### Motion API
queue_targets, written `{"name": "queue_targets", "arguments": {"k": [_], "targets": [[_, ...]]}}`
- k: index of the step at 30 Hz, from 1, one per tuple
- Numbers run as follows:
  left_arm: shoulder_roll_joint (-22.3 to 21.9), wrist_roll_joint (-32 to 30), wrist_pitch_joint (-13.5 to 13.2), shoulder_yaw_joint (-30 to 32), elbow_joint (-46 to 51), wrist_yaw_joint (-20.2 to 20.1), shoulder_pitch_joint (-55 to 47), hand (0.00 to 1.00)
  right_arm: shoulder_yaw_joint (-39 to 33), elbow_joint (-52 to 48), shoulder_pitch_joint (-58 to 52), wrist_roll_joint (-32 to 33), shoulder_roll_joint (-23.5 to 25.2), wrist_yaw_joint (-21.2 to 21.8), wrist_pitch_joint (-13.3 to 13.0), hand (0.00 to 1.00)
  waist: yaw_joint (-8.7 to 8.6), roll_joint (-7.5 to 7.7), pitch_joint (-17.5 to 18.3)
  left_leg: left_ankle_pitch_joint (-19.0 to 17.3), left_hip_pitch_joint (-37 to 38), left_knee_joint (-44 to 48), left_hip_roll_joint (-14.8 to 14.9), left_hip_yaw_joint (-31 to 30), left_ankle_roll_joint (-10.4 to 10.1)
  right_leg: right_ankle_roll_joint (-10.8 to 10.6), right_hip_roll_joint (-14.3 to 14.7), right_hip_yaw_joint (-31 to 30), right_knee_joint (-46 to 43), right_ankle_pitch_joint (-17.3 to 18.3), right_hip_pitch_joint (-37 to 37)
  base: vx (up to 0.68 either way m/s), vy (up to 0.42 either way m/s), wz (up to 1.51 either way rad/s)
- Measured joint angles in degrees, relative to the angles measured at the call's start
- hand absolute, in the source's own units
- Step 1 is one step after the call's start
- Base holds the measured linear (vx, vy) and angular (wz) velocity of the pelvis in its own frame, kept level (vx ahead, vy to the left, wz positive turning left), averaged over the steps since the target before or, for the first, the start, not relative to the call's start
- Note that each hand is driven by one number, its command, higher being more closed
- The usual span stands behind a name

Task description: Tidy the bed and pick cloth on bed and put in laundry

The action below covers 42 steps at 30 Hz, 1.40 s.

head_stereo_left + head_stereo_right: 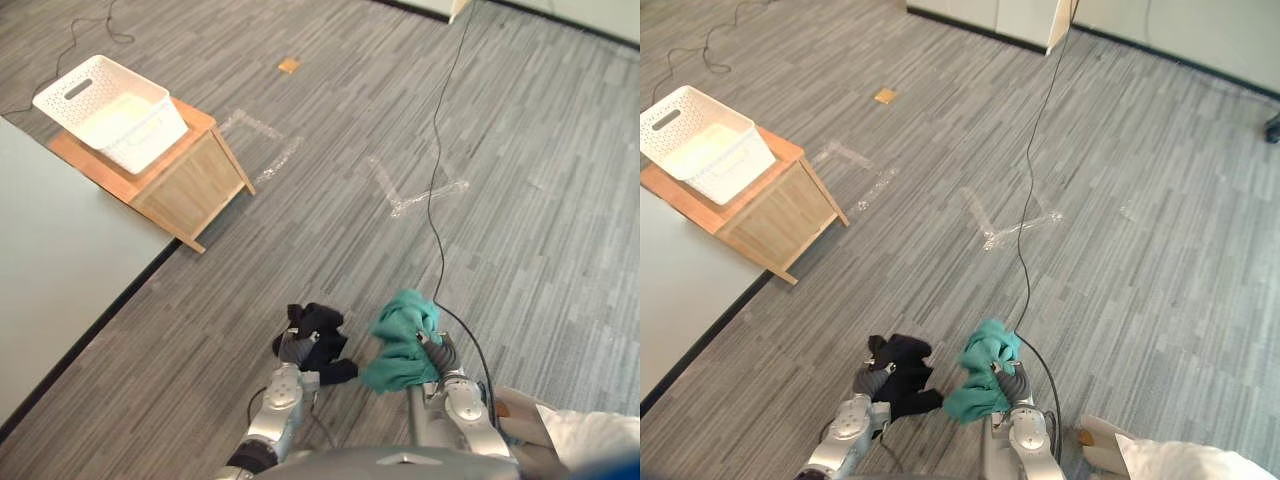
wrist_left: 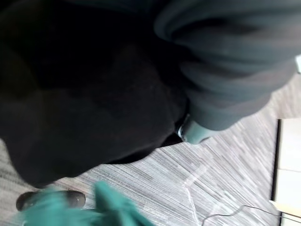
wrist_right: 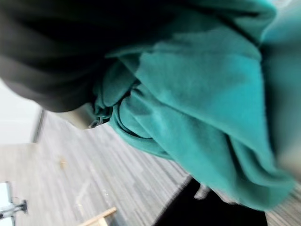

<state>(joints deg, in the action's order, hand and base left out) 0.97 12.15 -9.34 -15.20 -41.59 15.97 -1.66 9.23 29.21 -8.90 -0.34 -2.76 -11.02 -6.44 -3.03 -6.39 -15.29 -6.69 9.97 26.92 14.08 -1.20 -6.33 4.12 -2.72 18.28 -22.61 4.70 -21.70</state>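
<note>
My left hand (image 1: 291, 348) is low in the view over the grey floor, shut on a bunched black cloth (image 1: 322, 328) that covers its fingers. Just to its right, my right hand (image 1: 441, 356) is shut on a crumpled teal cloth (image 1: 400, 340). The two cloths hang side by side, nearly touching. In the wrist views the black cloth (image 2: 84, 103) and the teal cloth (image 3: 202, 108) sit close against each hand. The white slotted laundry basket (image 1: 62, 94) stands far off at the upper left on a low wooden table (image 1: 190, 182).
The pale wall runs along the left edge, with a dark border by the floor. A white bundle (image 1: 590, 435) lies at the lower right corner. Tape marks (image 1: 425, 195) and a small brown square (image 1: 289, 66) lie on the striped carpet.
</note>
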Motion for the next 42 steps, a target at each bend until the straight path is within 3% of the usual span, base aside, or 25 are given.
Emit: {"name": "queue_targets", "arguments": {"k": [1, 2, 5, 8, 10, 12, 13, 14, 15, 16, 18, 20, 21, 23, 24, 26, 28, 30, 31, 34, 36, 37, 38, 39, 42], "targets": [[-0.13, 0.76, 0.03, 0.10, -0.16, -0.13, -0.73, 1.00, 0.65, 0.15, 0.00, -0.01, -0.50, 0.06, 0.23, 1.00, 0.30, -1.12, -0.62, 9.16, -4.83, 10.65, 1.07, -1.71, -2.04, 0.85, 2.14, 0.06, 2.95, 0.81, 3.81, 0.65, -0.225, -0.16], [-0.31, 1.08, 0.03, 0.12, 0.06, -0.27, -1.50, 1.00, 0.86, 0.73, 0.14, 0.00, -0.84, 0.16, 0.37, 1.00, 0.72, -1.77, -0.97, 13.79, -8.45, 18.98, 1.51, -3.05, -3.67, 1.19, 3.59, -0.14, 5.17, 1.34, 7.14, 0.56, -0.149, -0.20], [-0.54, 2.50, 0.02, 0.02, 1.65, -0.66, -2.95, 1.00, 1.25, 3.10, 0.41, 0.14, -0.55, -0.18, 0.65, 1.00, 2.50, -1.06, -1.93, 5.41, -18.23, 37.56, 1.25, 0.81, -4.55, 2.76, 5.45, -2.56, 11.16, 1.90, 17.21, 0.50, -0.112, -0.37], [-0.90, 2.40, -0.13, 0.02, 4.50, -0.64, -2.76, 1.00, 2.89, 4.27, 2.33, 0.19, -0.58, -0.49, 1.16, 1.00, 3.97, -0.50, -2.26, -1.63, -25.99, 31.67, -2.25, 4.08, -3.13, 2.84, 5.84, -5.85, 17.55, 1.96, 23.33, 0.46, -0.056, -0.49], [-1.39, 2.35, -0.15, 0.51, 4.27, -0.63, -2.42, 1.00, 3.23, 5.17, 3.87, 0.18, -0.07, -0.45, 1.43, 1.00, 4.63, 0.04, -2.60, -5.26, -28.20, 20.15, -4.57, 6.57, -0.89, 2.69, 5.40, -6.97, 20.55, 2.04, 26.95, 0.42, 0.060, -0.39], [-2.04, 2.34, -0.14, 0.56, 4.19, -0.63, -1.90, 1.00, 3.05, 5.66, 4.44, 0.15, 0.15, -0.53, 1.44, 1.00, 5.76, 1.35, -3.17, -4.09, -28.49, 3.48, -7.46, 9.82, 0.92, 0.92, 4.05, -6.81, 22.94, 3.21, 31.05, 0.45, 0.108, -0.15], [-2.33, 2.31, -0.13, 0.57, 4.18, -0.63, -1.72, 1.00, 3.05, 5.66, 4.51, 0.14, 0.10, -0.52, 1.43, 1.00, 5.94, 1.59, -3.11, -1.41, -28.52, -3.29, -8.40, 11.41, 2.20, 0.07, 3.55, -6.38, 23.70, 3.94, 32.46, 0.48, 0.142, 0.19], [-2.68, 2.18, -0.04, 0.55, 4.08, -0.63, -1.60, 1.00, 3.05, 5.72, 4.33, 0.12, 0.03, -0.55, 1.44, 1.00, 6.04, 1.68, -3.07, 5.68, -28.35, -13.22, -9.70, 14.89, 4.74, -1.41, 3.13, -5.43, 24.51, 5.51, 35.25, 0.51, 0.158, 0.27], [-2.48, 2.07, -0.01, 0.64, 3.62, -0.63, -1.53, 1.00, 3.13, 6.10, 4.13, 0.11, 0.38, -0.58, 1.50, 1.00, 7.02, 2.55, -3.07, 11.56, -27.26, -16.49, -10.44, 18.86, 9.56, -2.77, 2.01, -5.02, 24.54, 7.32, 37.42, 0.63, 0.187, 0.53], [-2.35, 1.94, 0.13, 0.73, 2.47, -0.59, -0.86, 1.00, 3.13, 6.35, 4.20, 0.11, 1.14, -0.66, 1.65, 1.00, 7.18, 4.74, -2.28, 11.27, -26.51, -17.47, -12.77, 21.56, 10.81, -3.86, 0.11, -3.58, 24.50, 7.26, 37.99, 0.54, 0.146, 0.53], [-1.92, 1.95, 0.18, 0.77, 2.46, -0.56, -0.08, 1.00, 3.18, 6.59, 4.80, 0.11, 2.00, -0.84, 1.79, 1.00, 7.44, 5.43, -1.98, 8.99, -29.16, -10.75, -11.64, 25.45, 14.21, -7.46, 0.06, -1.57, 24.44, 3.93, 38.65, 0.51, 0.136, 0.67], [-1.85, 1.88, -0.03, 2.69, 3.72, -0.59, -1.19, 1.00, 5.22, 6.61, 5.84, -0.09, 3.39, -0.74, 2.13, 1.00, 9.86, 5.69, -1.87, 2.91, -32.16, 3.83, -6.53, 32.16, 15.74, -8.67, 1.71, -2.30, 23.77, -1.10, 41.80, 0.47, 0.163, 0.43], [-2.54, 1.93, 0.23, 3.16, 4.26, -0.49, -2.17, 1.00, 6.20, 6.50, 3.73, -0.97, 3.74, -0.56, 1.94, 1.00, 9.76, 5.99, 0.62, 2.95, -29.00, -2.02, -8.54, 32.43, 16.18, -9.12, 1.21, -0.61, 18.07, -0.97, 41.91, 0.41, 0.235, 0.65], [-2.63, 1.93, 0.25, 1.74, 3.99, -0.57, -4.25, 1.00, 6.86, 9.21, 3.39, -1.11, 4.58, -0.43, 1.99, 1.00, 9.91, 7.00, 3.65, -2.61, -21.72, -10.53, -13.25, 29.55, 15.19, -10.51, -2.13, 0.61, 0.19, -0.88, 37.16, 0.50, 0.257, 1.00], [-2.68, 1.92, 0.39, 1.30, 2.83, -0.61, -3.98, 1.00, 6.82, 9.99, 2.72, -1.13, 4.75, -0.38, 1.99, 1.00, 9.17, 8.75, 4.06, -3.12, -18.84, -13.62, -16.37, 27.25, 15.28, -12.70, -5.60, -0.37, -13.62, -4.16, 32.01, 0.53, 0.154, 1.25], [-2.98, 1.91, 1.41, 1.23, 0.30, -0.59, -3.19, 1.00, 6.54, 10.21, 2.72, -1.15, 4.41, -0.30, 2.02, 1.00, 8.87, 8.31, 3.66, -5.03, -15.39, -14.12, -18.30, 23.14, 15.53, -11.34, -9.49, -0.98, -30.63, -3.83, 24.95, 0.55, 0.082, 1.16], [-1.24, 1.92, 2.33, 1.87, -0.84, -0.59, -3.26, 1.00, 1.67, 13.41, 4.33, -1.67, 2.09, 1.24, 2.06, 1.00, 7.79, 6.70, 3.48, -5.39, -8.83, -17.07, -19.14, 16.57, 15.38, -7.33, -13.18, 1.88, -39.48, 1.32, 19.83, 0.63, 0.021, 1.39], [-0.07, 1.91, 2.27, 1.78, 2.23, -2.54, -3.59, 1.00, -5.83, 13.92, 4.65, 3.78, -2.82, 6.06, 2.84, 1.00, 6.30, 5.07, 2.60, -5.35, -4.83, -18.45, -18.58, 10.77, 15.31, -8.03, -15.21, 4.04, -38.33, 5.68, 16.90, 0.57, -0.089, 1.75], [1.21, 2.03, 1.60, 1.92, 4.40, -3.25, -3.81, 1.00, -8.91, 12.80, 3.98, 5.52, -5.92, 5.03, 2.35, 1.00, 5.38, 4.45, 2.26, -5.43, -2.90, -18.64, -17.49, 7.90, 15.17, -8.48, -15.60, 4.14, -33.60, 7.93, 14.16, 0.48, -0.146, 1.56], [2.47, 2.05, 1.32, 1.78, 4.77, -3.68, -4.24, 1.00, -8.29, 6.92, 3.38, 5.98, -5.75, 2.95, 0.04, 1.00, 3.68, 3.16, 1.58, -6.34, 0.14, -18.77, -11.85, 5.75, 10.95, -9.57, -11.75, 1.73, -13.52, 8.17, 8.06, 0.46, -0.265, 0.99], [2.41, 1.83, 1.46, 1.61, 4.78, -4.58, -4.21, 1.00, -7.58, 5.70, 3.52, 5.96, -2.43, 2.57, -0.59, 1.00, 3.59, 3.80, 1.74, -8.02, 1.98, -19.03, -9.29, 5.52, 7.43, -9.50, -10.02, -0.59, 2.42, 1.58, 5.50, 0.50, -0.416, 0.55], [2.84, 1.80, 1.52, 1.56, 4.81, -4.90, -4.33, 1.00, -6.31, 5.66, 3.56, 5.94, -0.36, 2.38, -0.58, 1.00, 3.69, 6.09, 2.19, -9.94, 4.06, -19.20, -8.87, 5.69, 4.15, -9.57, -10.01, -2.44, 12.90, -7.32, 5.27, 0.63, -0.535, 0.31], [1.38, 1.83, 2.01, 1.86, 3.02, -4.93, -3.83, 1.00, -5.90, 6.53, 4.22, 5.84, 0.03, 2.41, -0.44, 1.00, 4.01, 3.86, 1.60, -11.63, 6.24, -19.87, -6.15, 5.54, 1.67, -7.56, -7.40, -2.08, 13.02, -13.18, 6.92, 0.52, -0.413, 0.10], [0.96, 1.76, 2.42, 1.43, 3.49, -5.06, -4.32, 1.00, -6.31, 7.36, 5.20, 5.82, 0.23, 2.33, -0.14, 1.00, 4.04, 2.47, 1.77, -10.88, 6.01, -20.22, -4.59, 6.27, 1.39, -6.97, -6.21, -1.87, 12.24, -12.68, 6.94, 0.42, -0.340, 0.00], [0.35, 1.61, 1.90, 0.16, 4.20, -6.62, -3.88, 1.00, -8.47, 8.04, 4.51, 5.77, 1.46, 1.85, 0.47, 1.00, 2.45, 3.67, 0.81, -4.75, 9.75, -22.28, -5.51, 5.63, 0.69, -6.03, -8.46, -3.80, -4.01, -0.62, 3.95, 0.31, -0.291, 0.25]]}}
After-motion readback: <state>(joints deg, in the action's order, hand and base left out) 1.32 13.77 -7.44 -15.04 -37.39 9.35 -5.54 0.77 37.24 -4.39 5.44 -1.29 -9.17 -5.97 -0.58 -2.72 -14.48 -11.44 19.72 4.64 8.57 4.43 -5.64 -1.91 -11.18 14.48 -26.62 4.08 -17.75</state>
